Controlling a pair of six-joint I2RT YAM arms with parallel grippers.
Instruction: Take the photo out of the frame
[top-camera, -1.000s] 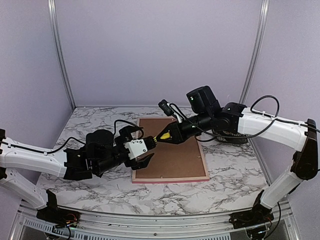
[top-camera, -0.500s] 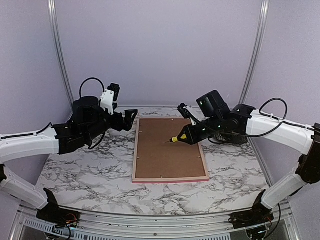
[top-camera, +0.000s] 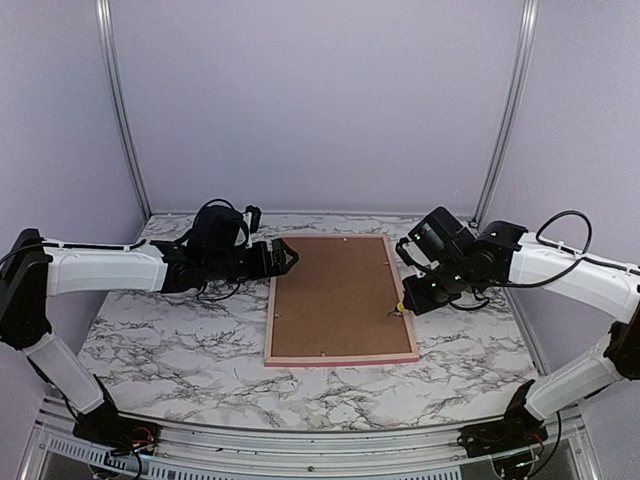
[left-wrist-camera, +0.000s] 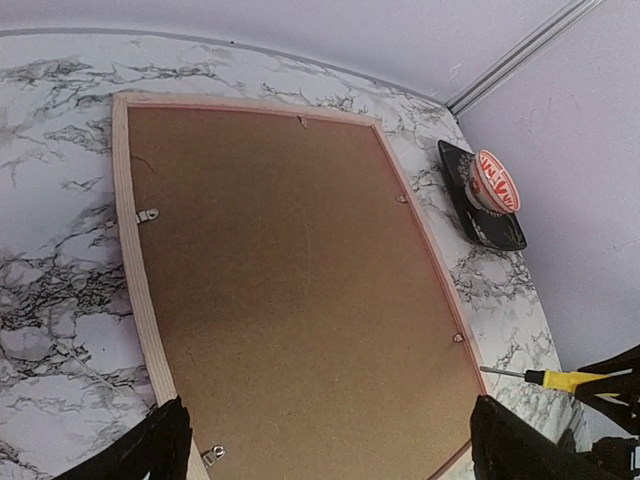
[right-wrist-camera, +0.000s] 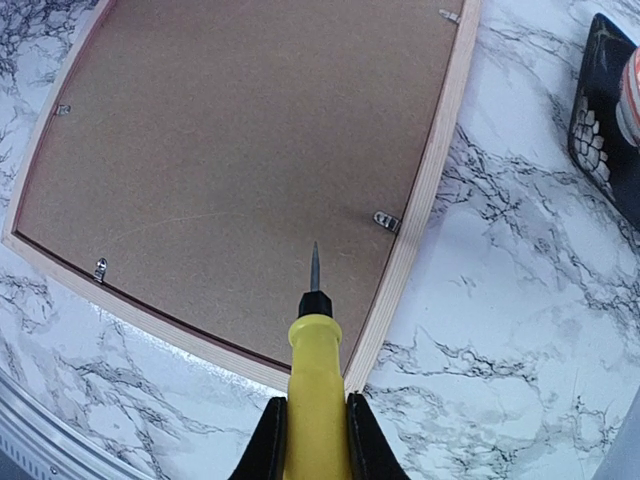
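Screwdriver (right-wrist-camera: 316, 385) now at frame (top-camera: 340, 360) edge

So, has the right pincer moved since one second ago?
Yes. Holding the screwdriver, the right pincer went from above the backing board out to the frame's right edge.

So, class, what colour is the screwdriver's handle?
The screwdriver handle is yellow; clearest in the right wrist view.

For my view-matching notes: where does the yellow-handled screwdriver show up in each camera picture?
Top external: the screwdriver is a small yellow spot by the right edge of the frame.
Left wrist: lower right corner, tip toward the frame.
Right wrist: bottom centre, clamped in the right gripper, tip over the backing board.
Shared landmark: the frame's right edge.
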